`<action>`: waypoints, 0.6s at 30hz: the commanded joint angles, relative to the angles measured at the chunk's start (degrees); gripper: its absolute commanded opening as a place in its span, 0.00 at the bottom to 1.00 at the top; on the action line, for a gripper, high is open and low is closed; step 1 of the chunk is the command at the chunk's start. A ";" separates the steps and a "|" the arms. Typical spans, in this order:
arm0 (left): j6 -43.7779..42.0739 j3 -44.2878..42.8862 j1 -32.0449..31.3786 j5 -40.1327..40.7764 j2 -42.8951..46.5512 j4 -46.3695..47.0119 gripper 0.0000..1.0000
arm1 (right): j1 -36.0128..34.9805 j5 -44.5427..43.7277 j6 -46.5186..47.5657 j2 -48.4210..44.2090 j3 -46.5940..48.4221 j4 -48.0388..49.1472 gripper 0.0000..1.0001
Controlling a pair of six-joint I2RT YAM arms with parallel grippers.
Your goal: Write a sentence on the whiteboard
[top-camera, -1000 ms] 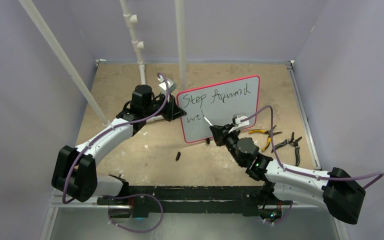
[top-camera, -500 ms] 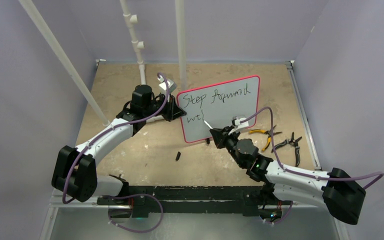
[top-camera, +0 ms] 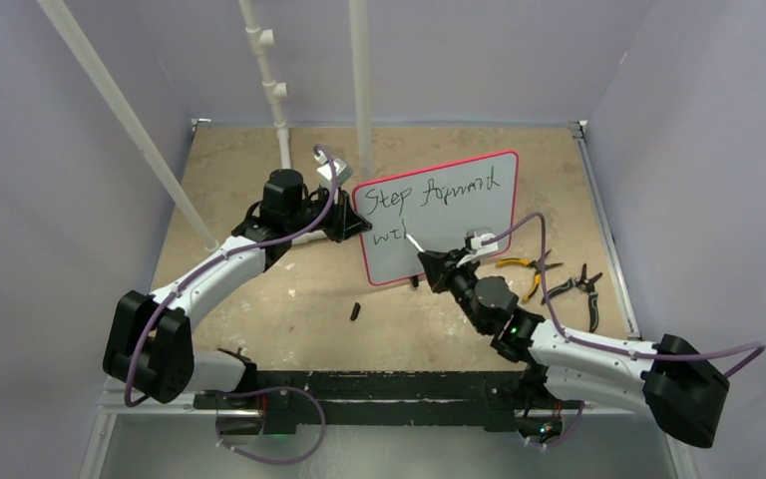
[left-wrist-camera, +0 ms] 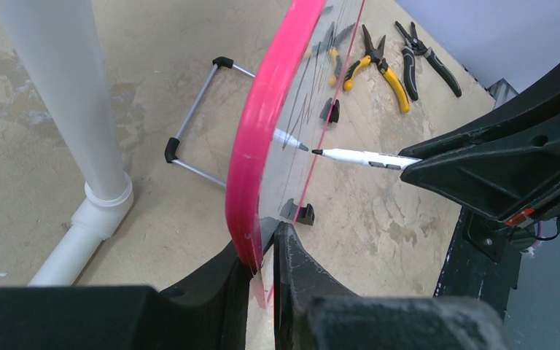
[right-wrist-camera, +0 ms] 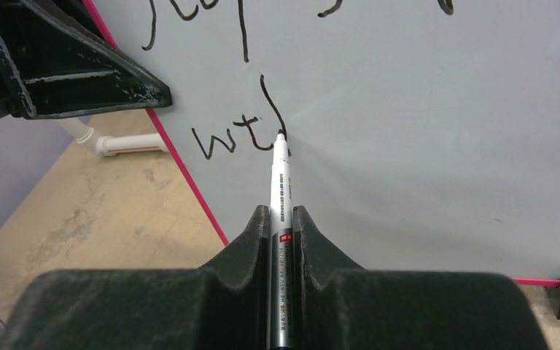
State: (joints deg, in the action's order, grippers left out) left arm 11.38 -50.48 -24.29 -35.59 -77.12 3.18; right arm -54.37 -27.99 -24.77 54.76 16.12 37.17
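Note:
The whiteboard [top-camera: 459, 225], white with a thin pink-red frame, stands tilted on the table. My left gripper [top-camera: 356, 222] is shut on its left edge; in the left wrist view the frame [left-wrist-camera: 262, 124] sits between the fingers of the left gripper [left-wrist-camera: 266, 237]. The sentence [top-camera: 439, 195] reads "Step forward" on the top line, with "wt" [right-wrist-camera: 222, 142] and one tall stroke below. My right gripper [right-wrist-camera: 281, 215] is shut on a white marker [right-wrist-camera: 280, 175]. The marker's black tip touches the board partway up that stroke. From above, the marker [top-camera: 414, 243] points up-left from the right gripper [top-camera: 434, 262].
Yellow-handled pliers [top-camera: 524, 269] and dark pliers [top-camera: 578, 284] lie right of the board. A small black cap [top-camera: 355, 311] lies on the table in front. White pipes [top-camera: 279, 100] [top-camera: 361, 90] rise behind the board, and a slanted white pole [top-camera: 130, 120] crosses the left.
The right gripper and marker tip have shifted only slightly at the stroke on the second line. The left arm and the board have not moved.

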 commanded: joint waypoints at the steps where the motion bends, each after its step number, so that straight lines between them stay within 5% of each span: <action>1: -0.55 0.29 -1.02 2.19 -1.54 -4.92 0.00 | 0.05 -2.00 1.73 0.56 2.60 4.00 0.00; 18: -0.52 0.20 -1.02 2.19 -1.54 -4.94 0.00 | 0.05 -6.90 -0.29 -1.31 1.93 0.57 0.00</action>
State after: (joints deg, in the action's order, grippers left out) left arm 11.38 -50.48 -24.29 -35.57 -77.12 3.16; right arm -54.37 -31.73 -24.45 54.57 16.86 38.02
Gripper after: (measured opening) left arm 0.123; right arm 0.121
